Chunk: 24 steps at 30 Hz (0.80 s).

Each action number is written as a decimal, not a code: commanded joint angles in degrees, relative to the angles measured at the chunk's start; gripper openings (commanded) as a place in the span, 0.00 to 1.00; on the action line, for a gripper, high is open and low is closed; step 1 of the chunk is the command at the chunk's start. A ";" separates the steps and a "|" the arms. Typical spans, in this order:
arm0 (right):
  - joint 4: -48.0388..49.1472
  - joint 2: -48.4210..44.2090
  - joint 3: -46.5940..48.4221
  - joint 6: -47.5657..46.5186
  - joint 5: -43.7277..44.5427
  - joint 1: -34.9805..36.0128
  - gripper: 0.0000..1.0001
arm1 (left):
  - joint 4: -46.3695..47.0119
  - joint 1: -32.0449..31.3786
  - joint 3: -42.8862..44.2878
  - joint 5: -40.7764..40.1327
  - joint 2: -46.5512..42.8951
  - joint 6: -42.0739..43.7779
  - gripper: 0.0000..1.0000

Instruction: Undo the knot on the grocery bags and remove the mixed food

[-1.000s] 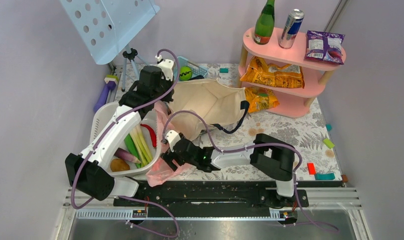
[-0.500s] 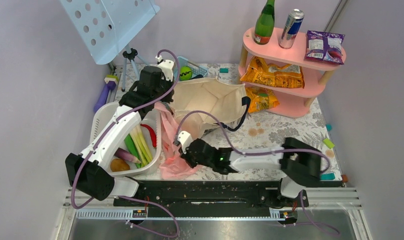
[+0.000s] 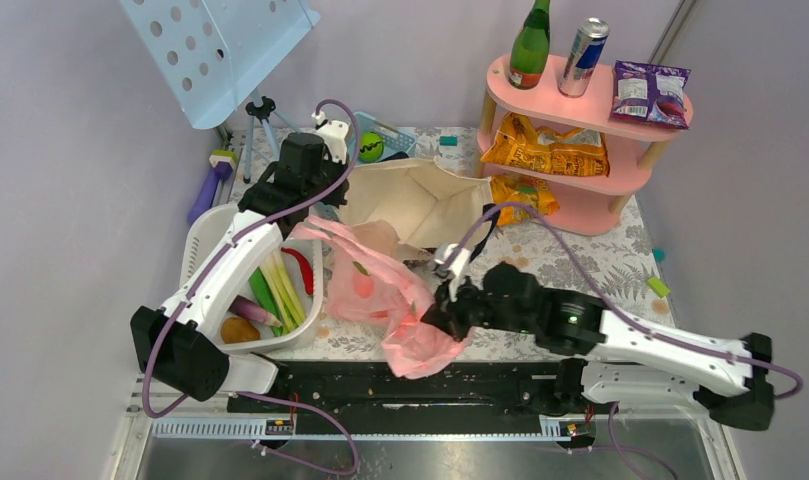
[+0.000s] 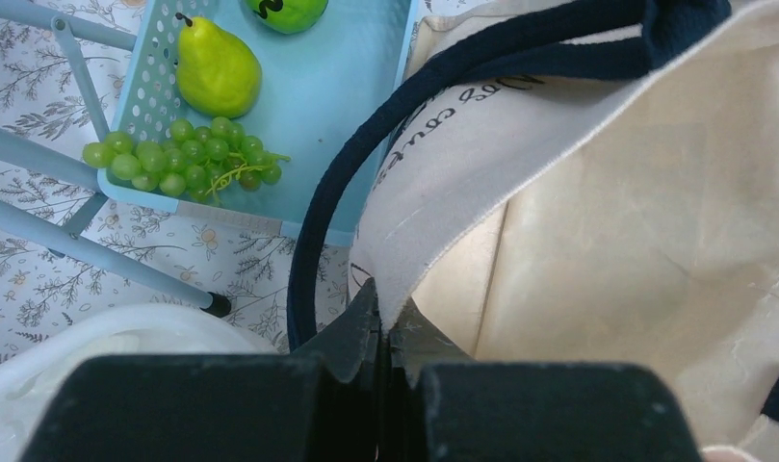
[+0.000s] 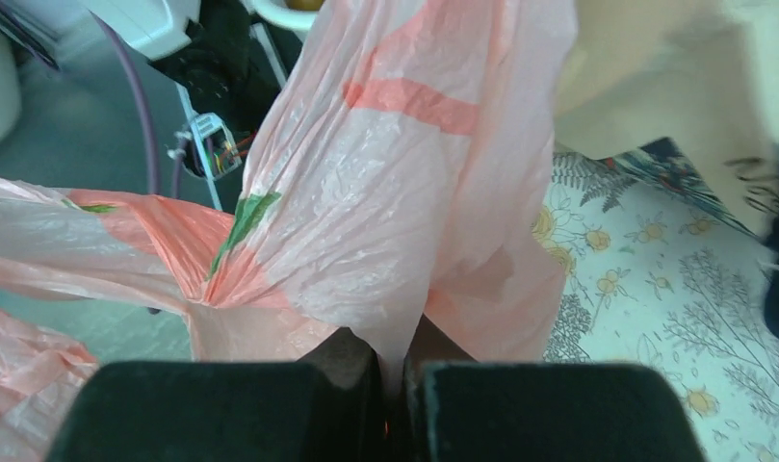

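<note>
The thin pink plastic bag (image 3: 375, 285) is stretched across the table's front, one end sagging over the near edge. My right gripper (image 3: 444, 316) is shut on its film, which the right wrist view shows pinched between the jaws (image 5: 393, 358). The beige canvas tote (image 3: 420, 200) lies open behind it. My left gripper (image 4: 385, 325) is shut on the tote's rim (image 4: 443, 221), beside its black handle (image 4: 313, 241). Leeks (image 3: 283, 290) lie in a white basket (image 3: 202, 228). A pear (image 4: 215, 69) sits in a blue basket (image 4: 351, 106). A drink can (image 3: 583, 55) stands on the pink shelf.
The pink shelf unit (image 3: 590, 195) at the back right holds a green bottle (image 3: 529, 45), a purple packet (image 3: 650, 92) and orange packets (image 3: 545, 150). Grapes (image 4: 178, 159) lie in the blue basket. A perforated blue panel (image 3: 220, 45) on a tripod stands at the back left.
My right gripper shut on the pink bag, and the arm swung right, dragging the bag out from beside the white basket. The left arm kept still.
</note>
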 commanded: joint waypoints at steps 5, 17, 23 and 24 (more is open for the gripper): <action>-13.67 -13.33 12.62 1.97 -2.10 -5.47 0.00 | 3.90 0.43 0.73 -1.86 -0.41 0.72 0.00; -32.15 -14.03 29.82 -6.48 10.82 -5.65 0.00 | 3.60 0.43 0.64 -1.74 -0.71 1.77 0.00; -31.53 -11.90 27.20 -10.63 16.21 -5.80 0.00 | 5.26 0.45 -0.92 1.87 -2.57 2.62 0.00; -31.51 -11.18 26.91 -11.90 16.65 -6.21 0.00 | 5.23 0.47 -1.01 2.36 -2.62 2.63 0.00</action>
